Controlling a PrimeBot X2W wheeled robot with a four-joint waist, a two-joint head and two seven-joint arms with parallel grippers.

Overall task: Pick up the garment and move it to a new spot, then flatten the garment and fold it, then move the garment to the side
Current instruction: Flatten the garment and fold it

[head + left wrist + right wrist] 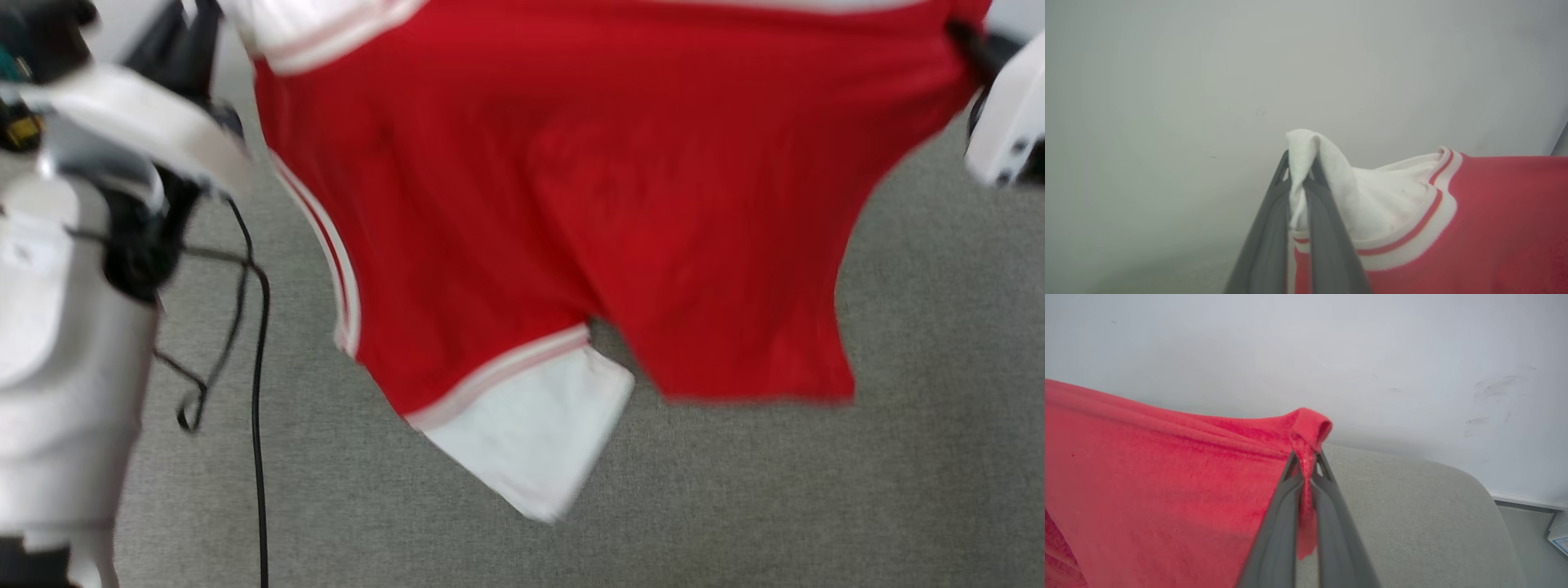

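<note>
Above grey surface (939, 457): garment (571, 204) hangs | left pincer (1300, 171) nips sleeve (1372, 196); right pincer (1306, 463) nips red edge (1310, 424)

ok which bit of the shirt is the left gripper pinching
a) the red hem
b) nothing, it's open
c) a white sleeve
c: in the left wrist view the left gripper is shut on a fold of white sleeve, just past the striped trim of the shirt.
</note>
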